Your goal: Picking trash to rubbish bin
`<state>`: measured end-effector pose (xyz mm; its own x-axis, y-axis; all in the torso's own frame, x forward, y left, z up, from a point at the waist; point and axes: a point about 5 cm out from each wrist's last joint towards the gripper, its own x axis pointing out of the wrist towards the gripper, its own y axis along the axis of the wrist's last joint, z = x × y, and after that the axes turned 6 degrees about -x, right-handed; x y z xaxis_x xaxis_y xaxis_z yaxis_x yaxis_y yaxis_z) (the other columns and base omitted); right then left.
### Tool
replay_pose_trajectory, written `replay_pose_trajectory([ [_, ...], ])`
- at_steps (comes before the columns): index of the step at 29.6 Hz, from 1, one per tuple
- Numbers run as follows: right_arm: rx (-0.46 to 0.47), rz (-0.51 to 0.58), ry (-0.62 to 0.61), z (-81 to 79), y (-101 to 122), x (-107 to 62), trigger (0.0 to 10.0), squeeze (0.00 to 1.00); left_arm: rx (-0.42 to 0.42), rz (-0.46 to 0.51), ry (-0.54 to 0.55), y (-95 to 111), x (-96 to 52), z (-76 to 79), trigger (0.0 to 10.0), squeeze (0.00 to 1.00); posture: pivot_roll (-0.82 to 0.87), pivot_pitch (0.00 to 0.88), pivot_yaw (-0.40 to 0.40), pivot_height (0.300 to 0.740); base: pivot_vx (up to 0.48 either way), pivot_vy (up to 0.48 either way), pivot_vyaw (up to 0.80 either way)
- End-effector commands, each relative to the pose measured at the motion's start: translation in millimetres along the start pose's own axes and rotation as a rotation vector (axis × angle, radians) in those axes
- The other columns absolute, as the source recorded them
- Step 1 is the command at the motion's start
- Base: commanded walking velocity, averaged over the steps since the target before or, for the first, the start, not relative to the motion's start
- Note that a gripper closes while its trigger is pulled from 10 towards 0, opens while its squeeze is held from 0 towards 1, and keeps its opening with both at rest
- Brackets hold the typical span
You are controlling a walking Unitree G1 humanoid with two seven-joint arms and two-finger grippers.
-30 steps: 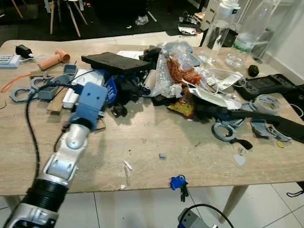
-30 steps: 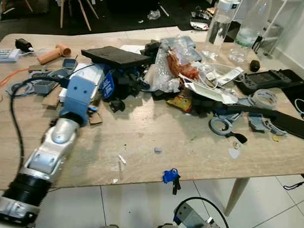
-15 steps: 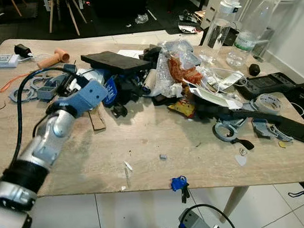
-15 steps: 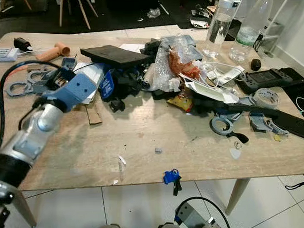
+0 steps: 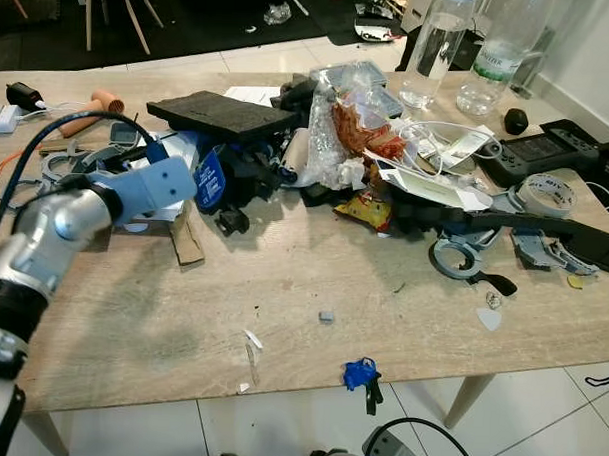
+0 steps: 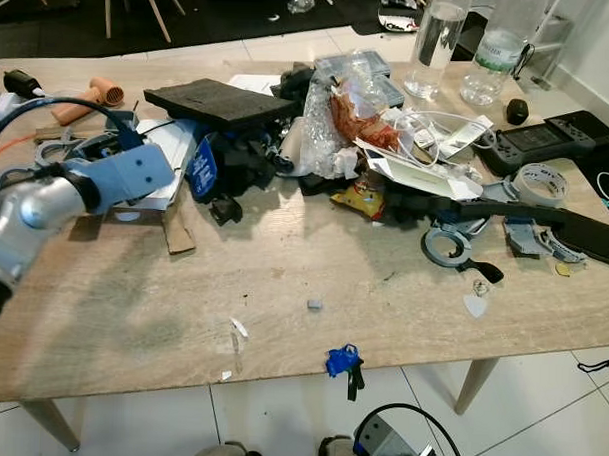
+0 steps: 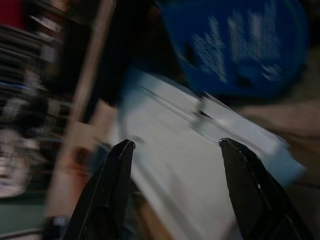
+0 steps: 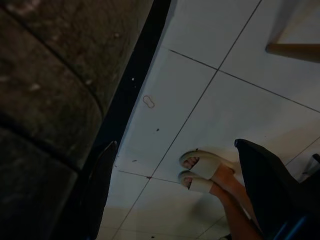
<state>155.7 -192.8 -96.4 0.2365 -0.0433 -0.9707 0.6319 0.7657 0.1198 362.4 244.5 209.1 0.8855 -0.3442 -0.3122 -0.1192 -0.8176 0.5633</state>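
- In your left eye view, the wooden table [image 5: 281,317] carries a heap of clutter. Take the black slab [image 5: 223,115] on top of that heap as your landmark. Your left arm [image 5: 59,224] reaches in from the table's near left edge, its blue wrist block just left of the slab and below it.
- Behind the slab to its right stand two clear bottles [image 5: 431,47]. Right of the slab lies a crumpled clear plastic bag [image 5: 343,129] with orange scraps inside, and in front of that a yellow wrapper [image 5: 365,210].
- Near the table's front edge, well apart from the slab, you can count two small white scraps [image 5: 253,338], one grey bit [image 5: 325,316] and one blue bunch of keys [image 5: 361,373].
- Your right eye view gives the same table, plus one roll of tape [image 6: 539,182] and a black controller [image 6: 533,144] far right of the slab.
- Your left wrist view, blurred, adds the close look: the left gripper [image 7: 175,145] has its fingers spread wide, holding nothing, hovering over a white flat box [image 7: 175,170] beside a blue label [image 7: 235,45].
- Your right wrist view is dark: the right gripper [image 8: 175,147] hangs beside the table with its fingers wide apart and empty, over white floor tiles [image 8: 210,100], where a person's two feet in pale sandals [image 8: 200,172] stand.
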Motion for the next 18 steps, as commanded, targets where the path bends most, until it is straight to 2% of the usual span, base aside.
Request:
replay_pose_trajectory([
  [1,0.02,0.021,0.077,-23.8,4,2.8,10.0,0.0,-0.068,-0.058,-0.066,-12,-8.6,-6.0,10.0,0.0,0.01,0.192,0.038,0.74,0.0,0.0,0.0],
  [6,0.016,0.022,0.072,-23.6,4,2.8,10.0,0.0,-0.187,-0.086,-0.23,-18,-15.7,-1.8,10.0,0.0,0.0,0.189,0.031,0.74,0.0,0.0,0.0],
  [9,0.013,0.022,0.069,-23.4,3,2.8,10.0,0.0,-0.185,-0.1,-0.275,-24,-19.4,0.6,10.0,0.0,0.0,0.189,0.031,0.74,0.0,0.0,0.0],
  [13,0.011,0.022,0.067,-23.1,4,2.8,10.0,0.0,-0.197,-0.114,-0.26,-29,-19.3,0.5,10.0,0.0,0.0,0.19,0.034,0.74,0.0,0.0,0.0],
  [18,0.018,0.023,0.07,-23.1,4,2.8,10.0,0.0,-0.134,-0.09,-0.155,-24,-8.9,1.6,10.0,0.0,0.0,0.192,0.037,0.74,0.0,0.0,0.0],
])
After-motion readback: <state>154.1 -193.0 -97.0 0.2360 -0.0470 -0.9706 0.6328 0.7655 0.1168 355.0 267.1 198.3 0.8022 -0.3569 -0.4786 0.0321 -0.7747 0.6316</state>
